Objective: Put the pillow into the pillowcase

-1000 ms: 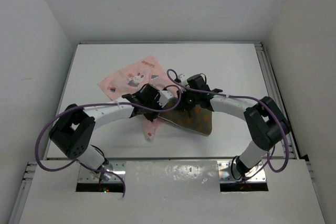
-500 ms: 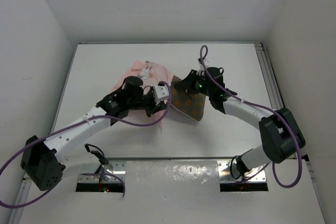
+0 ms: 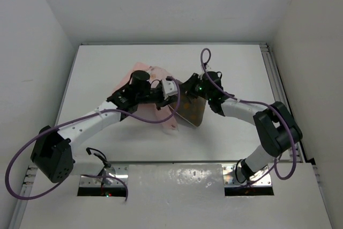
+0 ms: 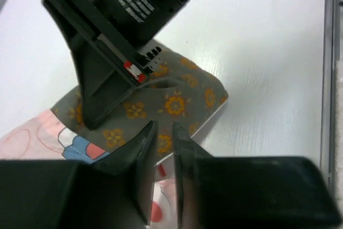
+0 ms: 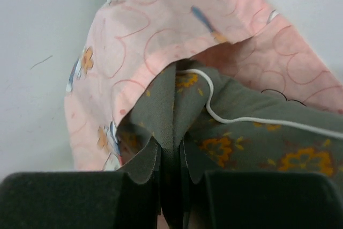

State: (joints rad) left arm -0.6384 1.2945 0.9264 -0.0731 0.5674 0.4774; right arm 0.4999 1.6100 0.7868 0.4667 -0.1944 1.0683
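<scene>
Olive pillow (image 5: 241, 132), corner clamped in right tool (image 5: 170, 170), sits partly inside pink pillowcase (image 5: 150, 41) near left tool (image 4: 163, 138).

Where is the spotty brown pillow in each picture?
Top external: the pillow is near the middle, between the two arms' ends.
Left wrist: the pillow fills the middle.
Right wrist: the pillow is low and to the right.
Shared landmark: the pink pillowcase lies right next to it in every view.
</scene>
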